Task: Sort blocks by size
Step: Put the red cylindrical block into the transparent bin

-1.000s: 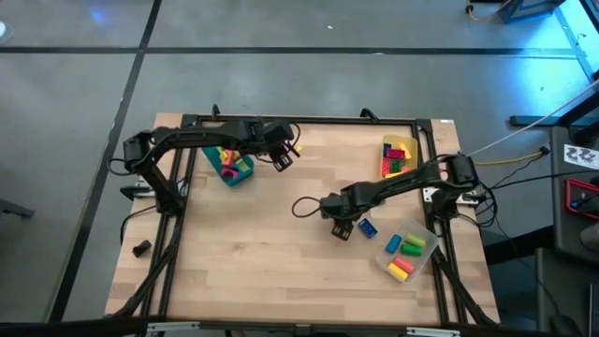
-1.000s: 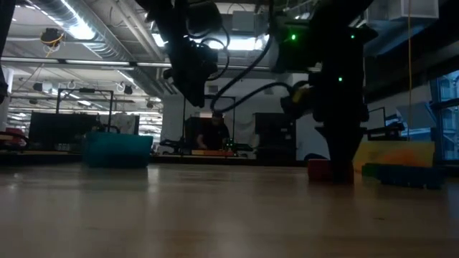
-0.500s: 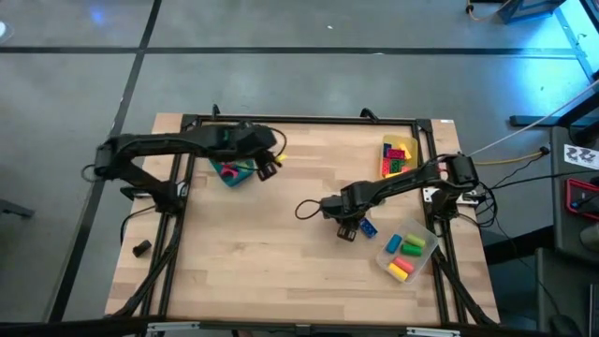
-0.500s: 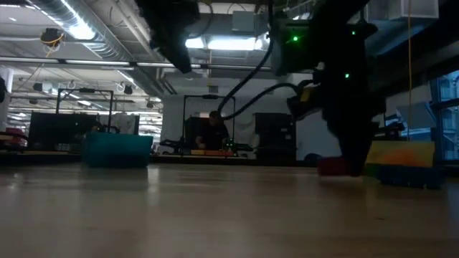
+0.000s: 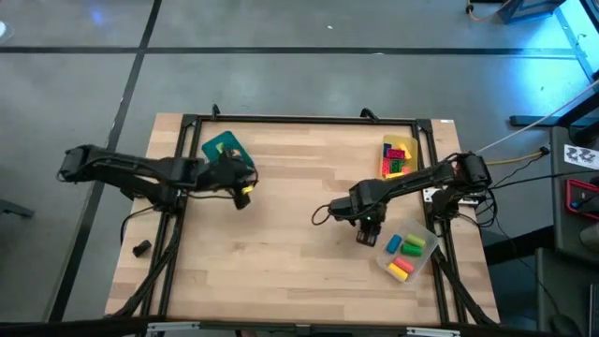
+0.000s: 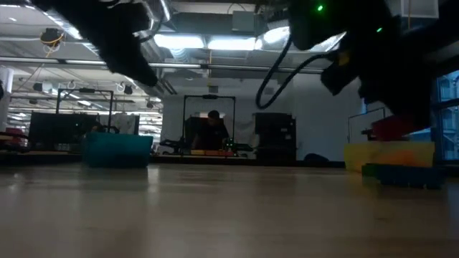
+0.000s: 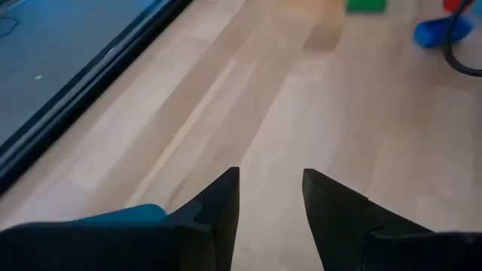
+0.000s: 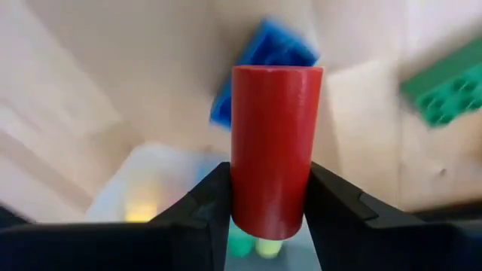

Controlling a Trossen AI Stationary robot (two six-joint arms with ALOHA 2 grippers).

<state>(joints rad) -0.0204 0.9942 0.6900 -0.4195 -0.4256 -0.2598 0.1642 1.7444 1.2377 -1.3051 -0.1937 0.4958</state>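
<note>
Overhead, right claw grips red cylinder, partly hiding blue block; left claw narrow.

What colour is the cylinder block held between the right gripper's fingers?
Red. The plastic cylinder block shows best in the right wrist view, clamped between the fingers.

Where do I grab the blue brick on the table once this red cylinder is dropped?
Come straight down on the blue brick and pinch its opposite flat side walls. It seems to lie flat on the table, with room for fingers. The right gripper holds the red cylinder.
</note>
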